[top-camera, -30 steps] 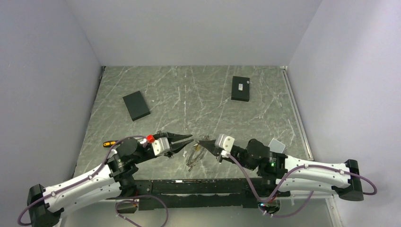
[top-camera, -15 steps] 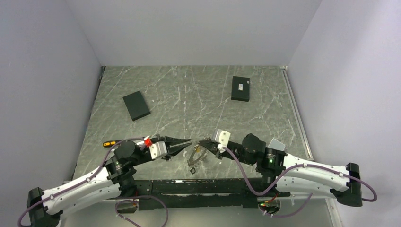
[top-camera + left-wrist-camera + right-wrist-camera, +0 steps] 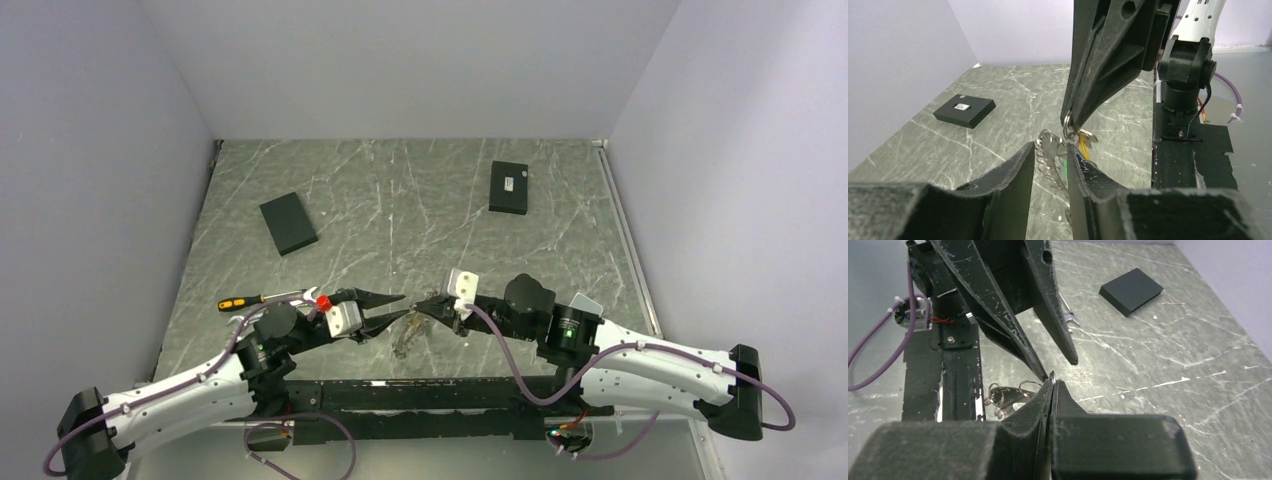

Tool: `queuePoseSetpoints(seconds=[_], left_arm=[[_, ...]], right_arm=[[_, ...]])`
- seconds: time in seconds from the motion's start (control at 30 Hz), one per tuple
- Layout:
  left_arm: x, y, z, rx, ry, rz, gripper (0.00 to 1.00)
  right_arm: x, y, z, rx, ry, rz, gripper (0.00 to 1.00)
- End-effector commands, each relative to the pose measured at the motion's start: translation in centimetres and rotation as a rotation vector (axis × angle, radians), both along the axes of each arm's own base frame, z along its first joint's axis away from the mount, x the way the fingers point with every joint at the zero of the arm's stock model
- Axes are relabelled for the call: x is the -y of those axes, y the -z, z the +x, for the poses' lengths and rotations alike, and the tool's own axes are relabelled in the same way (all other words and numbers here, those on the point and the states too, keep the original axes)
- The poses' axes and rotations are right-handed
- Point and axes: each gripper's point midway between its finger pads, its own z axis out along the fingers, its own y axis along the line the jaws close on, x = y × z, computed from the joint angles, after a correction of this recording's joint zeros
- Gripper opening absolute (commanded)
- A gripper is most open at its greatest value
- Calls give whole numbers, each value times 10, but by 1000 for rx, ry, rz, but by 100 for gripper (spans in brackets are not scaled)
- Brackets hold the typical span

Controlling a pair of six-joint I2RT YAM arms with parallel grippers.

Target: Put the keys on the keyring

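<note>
My right gripper (image 3: 426, 303) is shut on a thin ring at the top of the keyring (image 3: 405, 333), a toothed silver loop that hangs from it well above the table. In the left wrist view the keyring (image 3: 1052, 152) dangles under the right gripper's tip, with the orange-yellow-headed key (image 3: 1082, 148) beside it. My left gripper (image 3: 400, 304) is open, and its fingertips (image 3: 1029, 148) stop just short of the hanging loop. In the right wrist view the pinched ring (image 3: 1052, 375) pokes out of my shut right gripper (image 3: 1052, 382). The rest of the bunch (image 3: 1007, 394) hangs to the lower left.
Two flat black boxes lie on the marble table, one at the left (image 3: 288, 222) and one at the back, just right (image 3: 509, 187) of centre. An orange-handled screwdriver (image 3: 233, 303) and a silver wrench (image 3: 1067, 310) lie behind the left arm. A black rail (image 3: 400, 393) runs along the near edge.
My right gripper has dropped a little, carrying the keyring. The left arm has dropped back a little, uncovering more of the screwdriver.
</note>
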Motion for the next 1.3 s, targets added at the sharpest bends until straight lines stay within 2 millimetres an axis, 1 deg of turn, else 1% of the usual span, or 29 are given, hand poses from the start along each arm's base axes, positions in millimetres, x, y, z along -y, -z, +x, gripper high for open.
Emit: queuePoseSetpoints(seconds=[0.0,0.07,0.23,0.33,0.57,0.87,1.07,1.27], left_arm=[[-1,-25,0,34,-6,-99,32],[0,-24,0,33,0,-92,25],[0,-22,-3,25,11,-91,22],[-1,-20,-5,18,23,-81,22],[0,-17,-10,7,43,-71,26],[5,-11,-10,-4,58,-55,26],[8,-8,-7,-12,55,-80,20],[13,-6,-7,-16,72,-75,17]], right_arm=[[-9,-41,-9,19,-66,96,0],[-10,-40,-10,15,-75,91,0],[-11,-40,-10,15,-81,91,0],[-12,-38,-8,17,-73,87,0],[-12,-38,-3,22,-59,85,0],[-12,-37,-3,13,-58,82,0],[-14,-33,-5,-1,-66,87,0],[-14,-35,-5,-2,-65,97,0]])
